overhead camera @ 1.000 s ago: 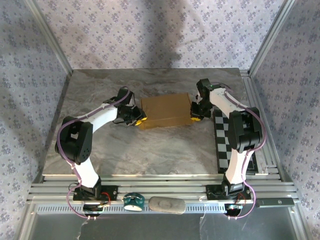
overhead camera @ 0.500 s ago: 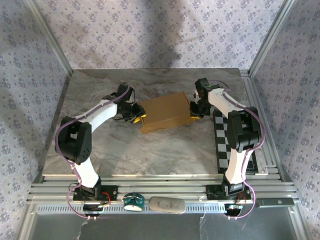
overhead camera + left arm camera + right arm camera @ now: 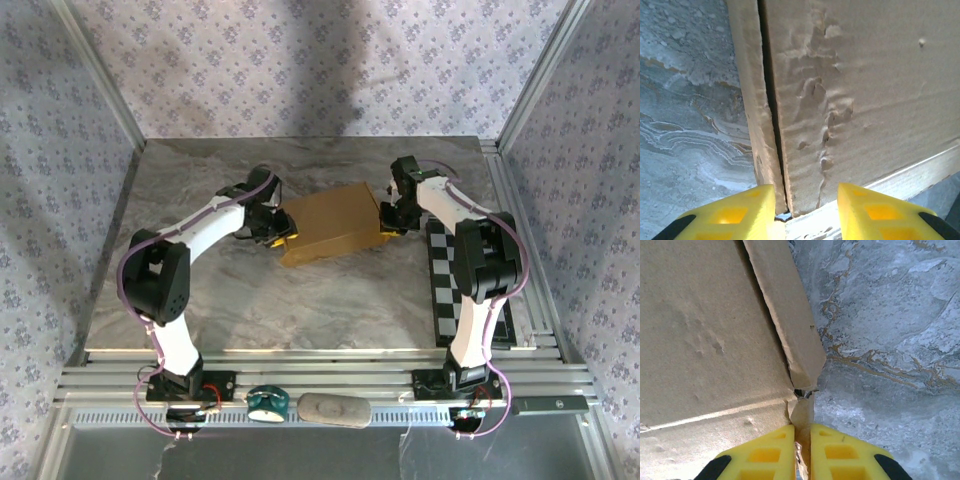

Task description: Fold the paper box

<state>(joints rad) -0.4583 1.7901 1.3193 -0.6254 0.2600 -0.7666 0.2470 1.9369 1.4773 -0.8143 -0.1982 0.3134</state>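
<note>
The tan paper box (image 3: 332, 222) lies skewed near the middle of the marbled bench (image 3: 250, 300), with an arm at each end. The right hand (image 3: 802, 432) is clenched on a thin cardboard flap at the box's corner. The left hand (image 3: 806, 200) straddles the opposite edge — whether it pinches the card, I cannot tell. A checkered board (image 3: 447, 295) lies near the box's right end, partly under the right arm. A teal object (image 3: 267, 402) and a grey oval one (image 3: 334, 409) sit on the near rail — well apart from the box.
</note>
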